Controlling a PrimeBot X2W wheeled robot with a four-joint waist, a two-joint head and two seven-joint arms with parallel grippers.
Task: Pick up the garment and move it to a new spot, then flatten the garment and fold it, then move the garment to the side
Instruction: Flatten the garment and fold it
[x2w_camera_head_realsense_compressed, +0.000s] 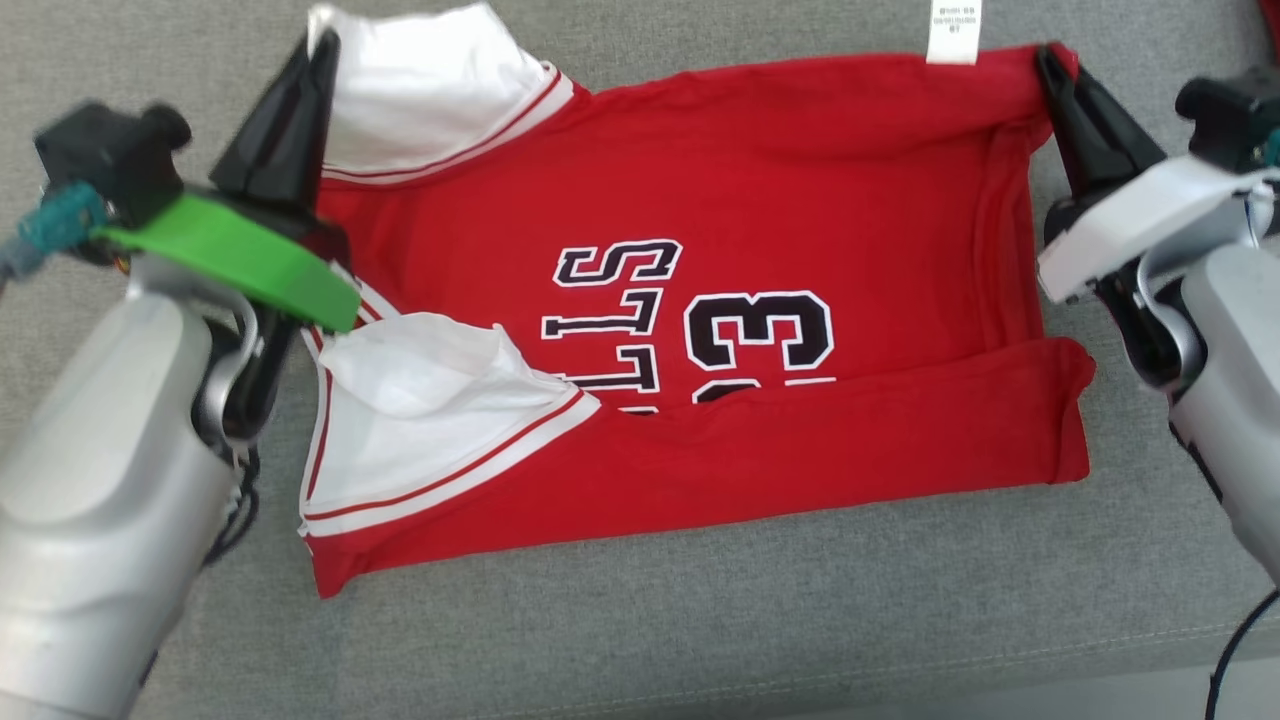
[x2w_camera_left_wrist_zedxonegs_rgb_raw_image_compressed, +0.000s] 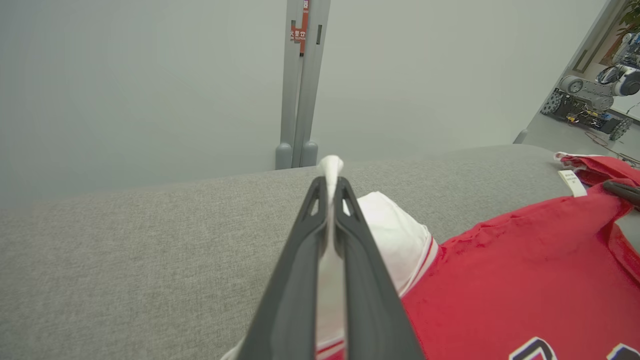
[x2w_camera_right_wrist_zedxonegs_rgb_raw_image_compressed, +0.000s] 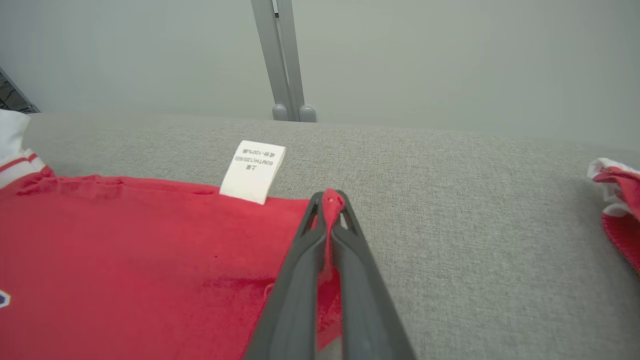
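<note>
HEAD VIEW
- Garment (x2w_camera_head_realsense_compressed: 750, 180): a red jersey lying across the middle of the grey cushion (x2w_camera_head_realsense_compressed: 700, 620), running from 9 to 3 o'clock. Its near edge is folded up over the body.
- Print (x2w_camera_head_realsense_compressed: 700, 320): black-and-white letters and a number. The bottom rows are hidden under that fold.
- Left gripper (x2w_camera_head_realsense_compressed: 322, 55): at 10 o'clock, fingers pressed together on the corner of the far sleeve (x2w_camera_head_realsense_compressed: 430, 90), which is white.
- Right gripper (x2w_camera_head_realsense_compressed: 1048, 60): at 2 o'clock, fingers pinched on the garment's red far corner.
- Near sleeve (x2w_camera_head_realsense_compressed: 400, 420): white, at 8 o'clock. Its upper left edge is covered by the green ring (x2w_camera_head_realsense_compressed: 230, 255) on the left wrist.
- Care label (x2w_camera_head_realsense_compressed: 955, 30): at 1 o'clock, cut off by the top edge of the frame.

LEFT WRIST VIEW
- Grip: white cloth is squeezed between the closed fingers and pokes out past the tips at centre.
- Garment: runs from 3 to 5 o'clock and is cut off by the frame.
- Background: a grey post (x2w_camera_left_wrist_zedxonegs_rgb_raw_image_compressed: 300, 85) at 12 o'clock. A wheeled machine (x2w_camera_left_wrist_zedxonegs_rgb_raw_image_compressed: 585, 97) at 2 o'clock is too small to make out.

RIGHT WRIST VIEW
- Grip: a red fold is clamped between the tips at centre.
- Garment: runs from 7 to 9 o'clock and reaches the fingers. The text on the care label is unreadable.
- Second cloth (x2w_camera_right_wrist_zedxonegs_rgb_raw_image_compressed: 617, 205): red and white, at 3 o'clock, lying apart from the garment and cut off by the frame.
</note>
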